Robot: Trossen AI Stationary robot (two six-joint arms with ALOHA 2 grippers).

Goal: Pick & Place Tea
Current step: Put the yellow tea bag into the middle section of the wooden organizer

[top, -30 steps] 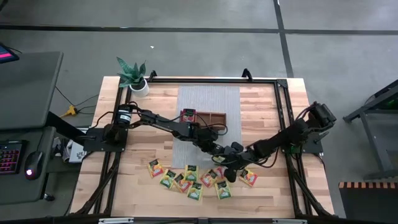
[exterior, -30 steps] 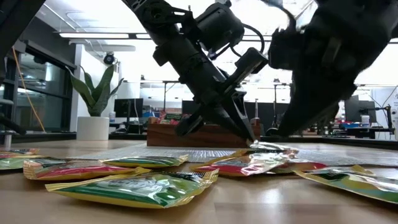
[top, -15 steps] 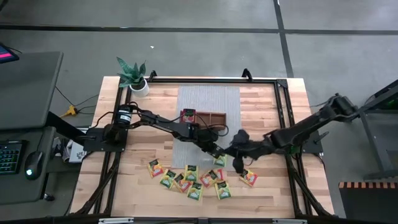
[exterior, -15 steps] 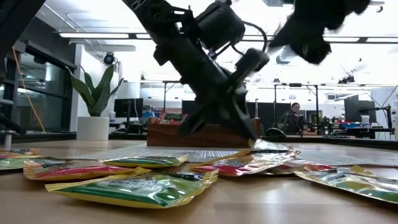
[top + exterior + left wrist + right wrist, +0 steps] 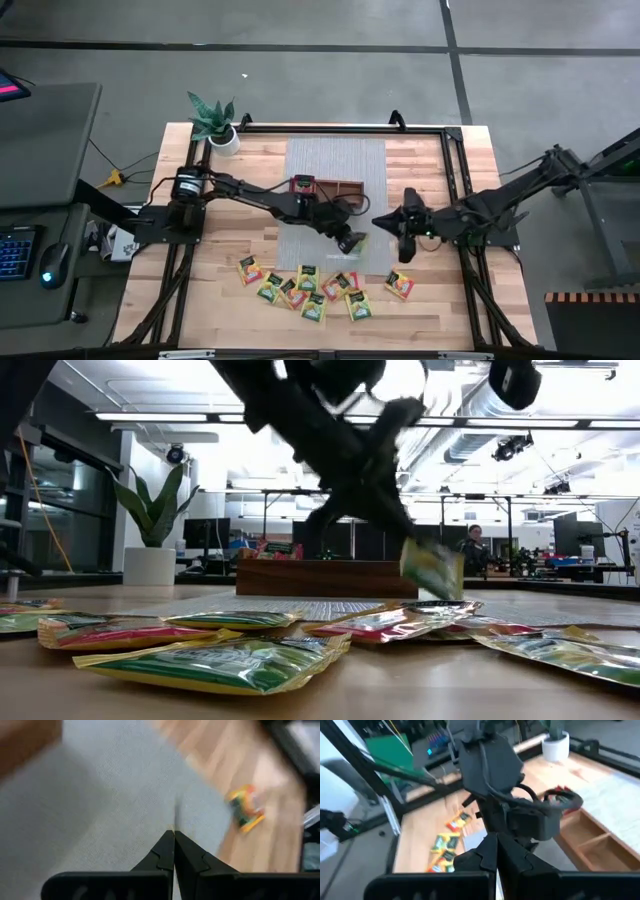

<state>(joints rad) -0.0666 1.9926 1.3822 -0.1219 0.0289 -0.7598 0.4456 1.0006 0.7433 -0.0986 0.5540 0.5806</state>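
Overhead and table-level views of two dark arms at a pale wooden table (image 5: 440, 170). The left gripper (image 5: 352, 242) is raised above the grey ribbed mat (image 5: 335, 160), its two fingers pressed together on the top edge of one small flat yellow-green tea packet (image 5: 432, 568), which hangs clear of the table below the fingertips. In the left wrist view the fingers (image 5: 165, 851) meet with no gap between them; only a thin sliver of the packet's edge shows there.

The right gripper (image 5: 405, 243) hovers just beside the left one, on its far side from the left arm's base, fingers closed and holding nothing.

The remaining red, yellow and green square tea packets (image 5: 300, 288) lie scattered on the wood, nearer the table's front edge than both grippers; one red-and-yellow packet (image 5: 400, 286) lies almost beneath the right gripper. The brown wooden three-compartment tray (image 5: 338, 189) sits on the mat behind the left gripper, with a red packet (image 5: 302, 184) in its end compartment. A potted green plant (image 5: 213, 120) stands at the far corner.
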